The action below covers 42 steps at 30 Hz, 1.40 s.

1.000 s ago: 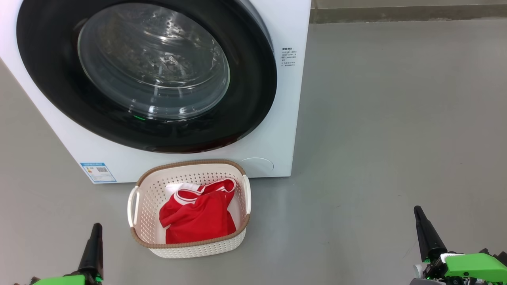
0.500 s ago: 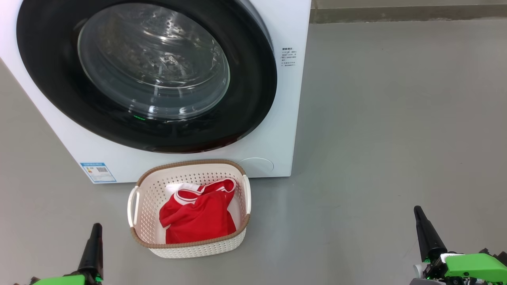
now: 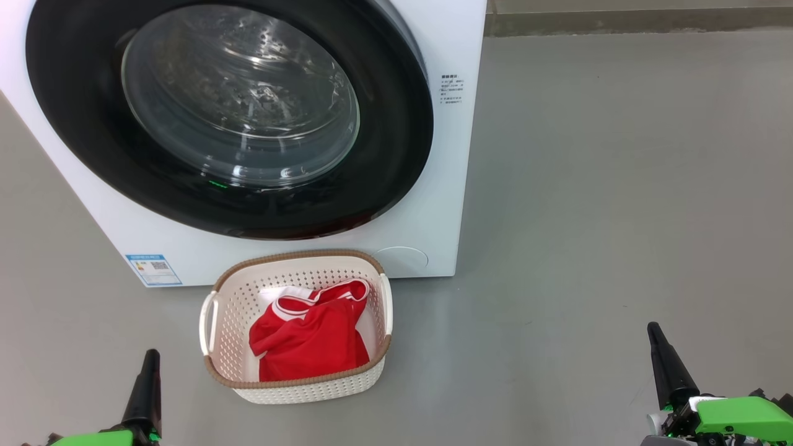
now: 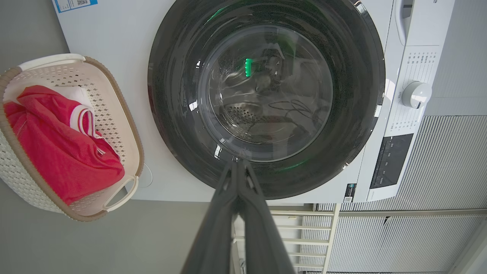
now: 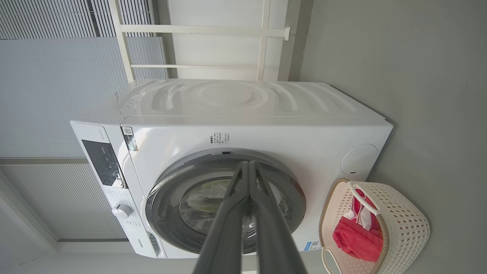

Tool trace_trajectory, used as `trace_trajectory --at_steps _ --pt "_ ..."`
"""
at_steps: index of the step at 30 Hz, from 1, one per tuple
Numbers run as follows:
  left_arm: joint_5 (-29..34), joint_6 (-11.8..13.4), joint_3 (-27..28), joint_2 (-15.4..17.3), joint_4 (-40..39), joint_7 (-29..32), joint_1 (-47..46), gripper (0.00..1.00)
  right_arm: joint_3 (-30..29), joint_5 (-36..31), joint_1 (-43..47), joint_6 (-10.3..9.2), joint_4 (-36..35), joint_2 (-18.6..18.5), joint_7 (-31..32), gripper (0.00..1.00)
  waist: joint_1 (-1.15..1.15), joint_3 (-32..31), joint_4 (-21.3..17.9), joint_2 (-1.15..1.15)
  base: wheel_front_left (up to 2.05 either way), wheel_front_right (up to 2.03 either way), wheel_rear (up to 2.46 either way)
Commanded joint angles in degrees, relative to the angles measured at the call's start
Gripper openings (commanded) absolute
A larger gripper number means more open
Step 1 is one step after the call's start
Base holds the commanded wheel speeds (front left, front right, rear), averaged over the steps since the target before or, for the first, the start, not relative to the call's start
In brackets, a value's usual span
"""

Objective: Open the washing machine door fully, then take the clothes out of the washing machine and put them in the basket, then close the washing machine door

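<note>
Clothes (image 3: 310,341) inside basket (image 3: 297,387); washing machine door (image 3: 229,118) closed.

The left pincer (image 3: 150,360) is made of long, matt dark fingers (image 3: 144,396), broad at the root and narrowed to a blunt tip. They are mounted on a bright green left housing (image 3: 93,439) with a smooth shell. The right pincer (image 3: 654,336) is built alike, its dark taper set into a blocky, rounded green right housing (image 3: 740,414). A white collar (image 3: 655,422) and a grey part (image 3: 658,441) are seen below it, and small black pieces (image 3: 763,394) behind. In the wrist views, two smooth dark grey fingers with straight inner edges are shown on the left pincer (image 4: 237,163) and on the right pincer (image 5: 249,163).
</note>
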Motion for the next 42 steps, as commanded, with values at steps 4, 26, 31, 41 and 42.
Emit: trace_trajectory --at_steps 4,26,31,41,42 --pt "0.2 -0.2 1.9 0.8 -1.5 0.3 -2.2 0.00 1.3 0.2 -2.6 -0.05 -1.7 -0.2 0.5 0.00 0.00 0.0 0.0 0.00 0.00 0.00 0.00" --pt "0.2 -0.2 2.0 0.8 -1.5 0.3 -2.2 0.00 1.2 0.2 -2.6 -0.05 -1.7 -0.2 0.5 0.00 0.00 0.0 0.0 0.00 0.00 0.00 0.00" --pt "0.2 -0.2 2.0 0.8 -1.5 0.3 -2.2 0.00 1.2 0.2 -2.6 -0.05 -1.7 -0.2 0.5 0.00 0.00 0.0 0.0 0.00 0.00 0.00 0.00" --pt "0.2 -0.2 2.0 0.8 -1.5 0.3 -2.2 0.00 1.2 0.2 -2.6 -0.05 -1.7 -0.2 0.5 0.00 0.00 0.0 0.0 0.00 0.00 0.00 0.00" --pt "0.2 -0.2 2.0 0.8 -1.5 0.3 -2.2 0.00 1.2 0.2 -2.6 -0.05 -1.7 -0.2 0.5 0.00 0.00 0.0 0.0 0.00 0.00 0.00 0.00"
